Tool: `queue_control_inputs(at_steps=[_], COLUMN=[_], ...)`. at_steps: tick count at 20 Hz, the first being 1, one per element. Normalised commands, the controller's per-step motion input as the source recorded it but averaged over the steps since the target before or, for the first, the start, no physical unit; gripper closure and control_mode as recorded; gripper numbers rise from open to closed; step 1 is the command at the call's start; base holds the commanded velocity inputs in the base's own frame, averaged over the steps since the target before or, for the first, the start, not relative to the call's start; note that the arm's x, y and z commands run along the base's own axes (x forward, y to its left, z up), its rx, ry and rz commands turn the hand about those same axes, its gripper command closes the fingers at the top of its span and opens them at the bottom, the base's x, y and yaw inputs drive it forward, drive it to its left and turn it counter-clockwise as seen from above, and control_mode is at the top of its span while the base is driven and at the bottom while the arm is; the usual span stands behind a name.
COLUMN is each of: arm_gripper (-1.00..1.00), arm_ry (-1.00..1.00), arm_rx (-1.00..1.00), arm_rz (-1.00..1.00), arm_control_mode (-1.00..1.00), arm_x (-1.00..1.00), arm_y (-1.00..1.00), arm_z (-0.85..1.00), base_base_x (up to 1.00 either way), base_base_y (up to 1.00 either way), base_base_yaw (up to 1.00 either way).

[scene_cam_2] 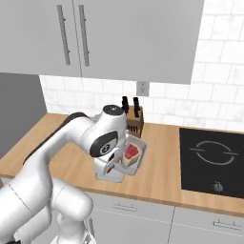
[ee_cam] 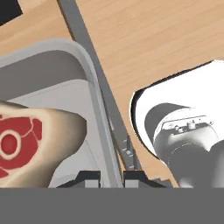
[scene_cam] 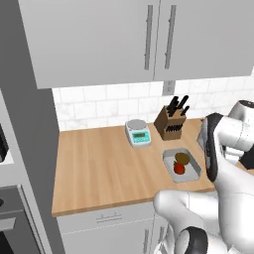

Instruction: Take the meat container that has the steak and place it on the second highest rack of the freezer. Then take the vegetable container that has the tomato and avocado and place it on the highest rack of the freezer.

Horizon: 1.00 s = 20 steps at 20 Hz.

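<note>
So the gripper (ee_cam: 110, 177) is clamping down on the rim of the meat container (ee_cam: 57, 94), one dark fingertip sitting inside the wall and the other outside it, jaws nearly together with just the thin grey edge between them. In the hand view the steak (ee_cam: 30, 142) is lying flat in that container, red on top with a pale tan border, filling up most of the left side of the tray floor.

From the right base view the white arm is bending over the wooden worktop (scene_cam_2: 162, 167) and the meat container (scene_cam_2: 135, 153) is held up in the air just in front of the knife block (scene_cam_2: 134, 121), with the steak (scene_cam_2: 132, 151) peeking out past the wrist. A black cooktop (scene_cam_2: 212, 162) is lying well off to the right of it.

Over in the left base view the vegetable container (scene_cam: 182, 164) is resting on the worktop (scene_cam: 99, 163) near the front edge, with the tomato (scene_cam: 179, 168) and the avocado (scene_cam: 182, 158) touching each other inside it, avocado further back. A small kitchen scale (scene_cam: 137, 132) is sitting behind it by the tiled wall, next to the knife block (scene_cam: 171, 122). Grey wall cabinets (scene_cam: 124, 39) are hanging above everything.
</note>
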Motion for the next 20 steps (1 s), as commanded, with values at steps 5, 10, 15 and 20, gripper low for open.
queue_control_inputs(at_steps=[5,10,15,20], arm_gripper=[1.00,1.00,1.00,1.00], arm_ry=[-0.04,0.01,0.10,0.09], arm_rx=[-0.17,-0.19,-0.17,0.00], arm_rz=[-0.08,0.00,0.03,0.01], arm_control_mode=[-1.00,-1.00,-1.00,-1.00], arm_x=[-0.28,-0.20,-0.40,-0.08], arm_y=[1.00,0.88,0.43,-0.24], arm_z=[0.77,0.80,0.71,0.63], base_base_x=[0.00,0.00,0.00,0.00], base_base_y=[0.00,0.00,0.00,0.00], base_base_yaw=[0.00,0.00,0.00,0.00])
